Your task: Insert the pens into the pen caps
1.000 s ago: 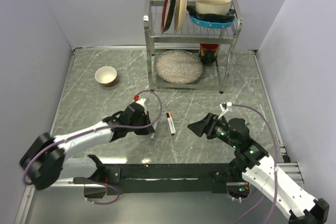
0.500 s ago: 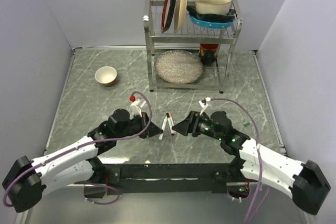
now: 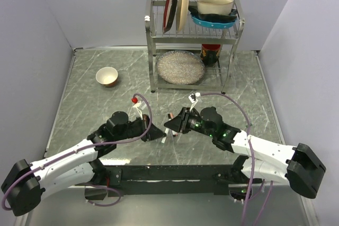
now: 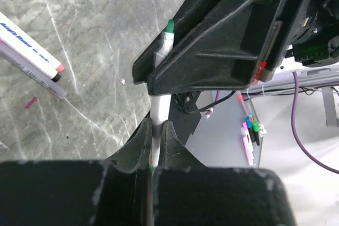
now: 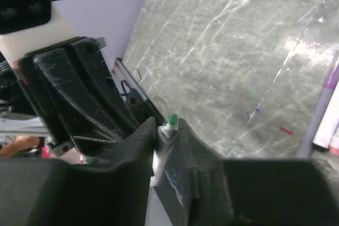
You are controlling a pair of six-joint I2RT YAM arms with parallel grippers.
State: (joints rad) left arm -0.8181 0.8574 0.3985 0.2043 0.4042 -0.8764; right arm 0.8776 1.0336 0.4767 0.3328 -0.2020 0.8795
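The left claw (image 4: 157, 126) clamped the slim white green-tipped plastic pen (image 4: 161, 105) low — the right claw (image 5: 166, 126) pinched it near the tip. It looked light, stiff, slippery — best held mid-barrel.

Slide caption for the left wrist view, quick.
Left gripper pinches a white pen; right gripper's fingers flank its green tip; three more pens lie on the table.

From the left wrist, the right gripper (image 4: 159, 75) covers the middle of the green-tipped pen (image 4: 159, 112), and three other pens (image 4: 32, 51) run off the left edge. From the right wrist, the pen's lower shaft is buried between the fingers (image 5: 135, 152). Whether they actually pinch it is unclear. From above, the pen is partly hidden.
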